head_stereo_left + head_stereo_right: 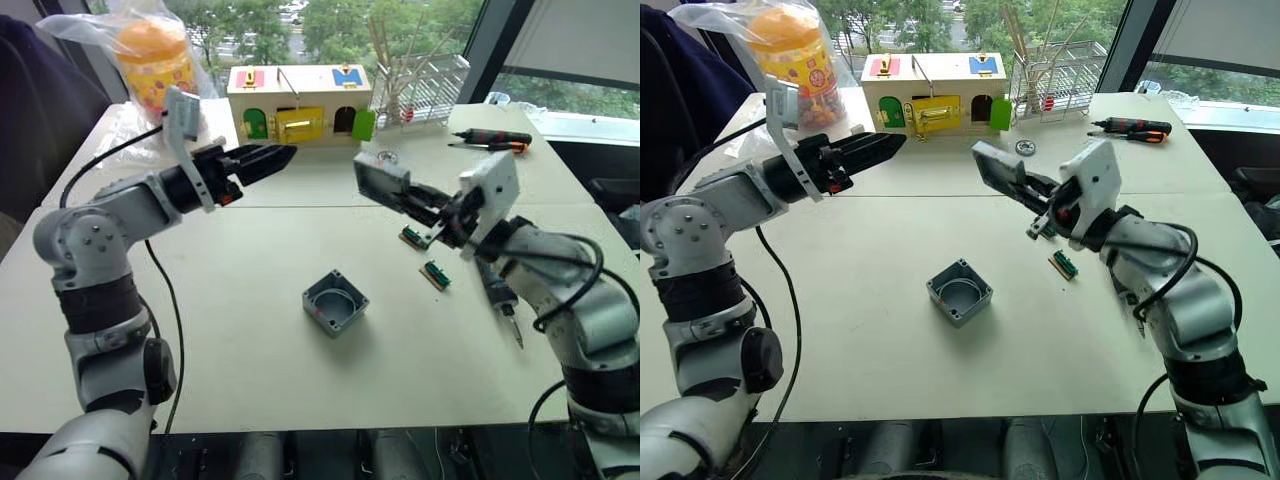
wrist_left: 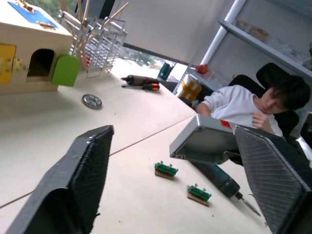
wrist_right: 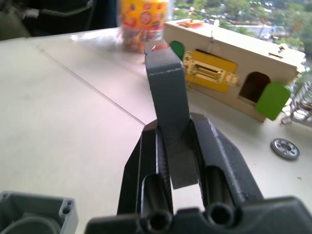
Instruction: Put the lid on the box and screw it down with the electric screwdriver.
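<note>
the box [image 1: 334,303] sits low and centre in the left eye view on the white table [image 1: 250,380]: a small deep square grey enclosure, open side up, with screw bosses in its corners and a small red mark on one side wall. right of it, near the frame's right edge, the electric screwdriver [image 1: 499,296] lies on the table, dark and cylindrical with a thin metal bit pointing toward the lower edge. two small green connector blocks [image 1: 436,274] lie between box and screwdriver. above these, at centre right, the right gripper [image 1: 425,211] has its two black fingers clamped on the lid [image 1: 380,181], a flat grey square cover with a shallow rim, held tilted in the air, well apart from the box. at upper left of centre, the left gripper [image 1: 262,160] is raised above the table, its fingers spread apart and holding nothing. along the top of the frame stand a wooden box with coloured doors [image 1: 298,103], a wire rack [image 1: 425,88], two hand screwdrivers [image 1: 492,140] and a bagged yellow jar [image 1: 156,58].
</note>
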### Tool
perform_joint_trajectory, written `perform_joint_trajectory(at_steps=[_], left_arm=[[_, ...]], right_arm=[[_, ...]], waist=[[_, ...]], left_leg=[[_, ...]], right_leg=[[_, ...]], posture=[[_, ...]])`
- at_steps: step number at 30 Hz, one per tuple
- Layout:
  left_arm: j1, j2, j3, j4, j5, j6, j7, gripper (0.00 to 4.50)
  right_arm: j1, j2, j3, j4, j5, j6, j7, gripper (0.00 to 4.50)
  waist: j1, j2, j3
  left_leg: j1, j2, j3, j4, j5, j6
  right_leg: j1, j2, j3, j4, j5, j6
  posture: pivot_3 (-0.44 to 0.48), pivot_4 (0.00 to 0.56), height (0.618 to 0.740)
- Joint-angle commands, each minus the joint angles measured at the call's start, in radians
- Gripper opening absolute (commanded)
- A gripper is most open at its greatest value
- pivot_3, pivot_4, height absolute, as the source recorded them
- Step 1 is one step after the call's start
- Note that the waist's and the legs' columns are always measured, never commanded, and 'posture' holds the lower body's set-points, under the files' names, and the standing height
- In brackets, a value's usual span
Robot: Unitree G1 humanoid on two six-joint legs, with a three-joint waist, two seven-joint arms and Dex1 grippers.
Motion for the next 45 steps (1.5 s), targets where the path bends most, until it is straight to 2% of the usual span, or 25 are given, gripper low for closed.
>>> perform_joint_trajectory(at_steps=[1, 5, 7, 9, 20, 26, 44, 45], left_arm=[[0.021, 0.011, -0.036, -0.019, -0.012, -0.016, -0.014, 2.05], [0.048, 0.011, -0.096, -0.019, 0.015, -0.059, -0.037, 0.02], [0.049, 0.024, -0.147, 0.005, 0.034, -0.072, -0.071, 0.02], [0.05, 0.038, -0.19, 0.02, 0.055, -0.092, -0.1, 0.02], [0.085, 0.118, -0.504, 0.01, 0.271, -0.315, -0.309, 0.02], [0.067, 0.123, -0.549, 0.028, 0.306, -0.358, -0.385, 0.02], [0.096, 0.129, -0.712, 0.068, 0.498, -0.541, -0.549, 0.02], [0.101, 0.13, -0.724, 0.073, 0.515, -0.558, -0.555, 0.0]], right_arm=[[0.085, -0.042, 0.051, -0.074, -0.277, -0.241, -0.035, 0.13], [0.199, -0.072, 0.124, -0.069, -0.578, -0.448, -0.1, 0.13], [0.287, -0.09, 0.152, -0.072, -0.785, -0.538, -0.169, 0.13], [0.339, -0.085, 0.16, -0.066, -0.903, -0.586, -0.211, 0.13], [0.38, 0.091, 0.243, -0.018, -1.171, -0.623, -0.246, 0.13], [0.399, 0.142, 0.254, 0.009, -1.232, -0.629, -0.245, 0.13], [0.442, 0.14, 0.275, 0.062, -1.277, -0.684, -0.265, 0.13], [0.444, 0.14, 0.274, 0.062, -1.271, -0.688, -0.264, 0.63]], waist=[[0.003, 0.0, 0.0], [0.003, 0.0, 0.0], [0.003, 0.0, 0.0], [0.002, 0.0, 0.0], [0.003, 0.0, 0.0], [0.002, 0.0, 0.0], [0.002, 0.0, 0.0], [0.002, 0.0, 0.0]], left_leg=[[0.0, 0.0, 0.0, 0.0, 0.0, 0.0], [0.0, -0.001, 0.0, 0.0, 0.0, 0.0], [0.001, -0.001, 0.0, 0.0, 0.0, -0.001], [0.001, -0.001, 0.0, 0.0, 0.001, -0.001], [0.002, -0.001, 0.001, -0.001, 0.002, -0.003], [0.002, -0.001, 0.001, -0.001, 0.002, -0.003], [0.003, -0.001, 0.001, -0.001, 0.002, -0.003], [0.003, -0.001, 0.001, -0.001, 0.002, -0.003]], right_leg=[[0.0, 0.0, 0.0, 0.0, 0.0, 0.0], [0.002, 0.0, 0.0, -0.001, 0.0, 0.0], [0.002, 0.0, 0.0, -0.001, 0.0, 0.0], [0.002, 0.0, 0.0, -0.001, 0.0, 0.0], [0.003, 0.001, -0.001, -0.002, -0.001, -0.001], [0.003, 0.001, -0.001, -0.002, -0.001, -0.001], [0.004, 0.001, -0.001, -0.002, -0.001, 0.0], [0.004, 0.001, -0.001, -0.002, -0.001, 0.0]], posture=[[0.0, 0.15, 0.711], [0.0, 0.15, 0.711], [0.0, 0.15, 0.711], [0.0, 0.15, 0.711], [0.0, 0.15, 0.711], [0.0, 0.15, 0.711], [0.0, 0.15, 0.711], [0.0, 0.15, 0.711]])
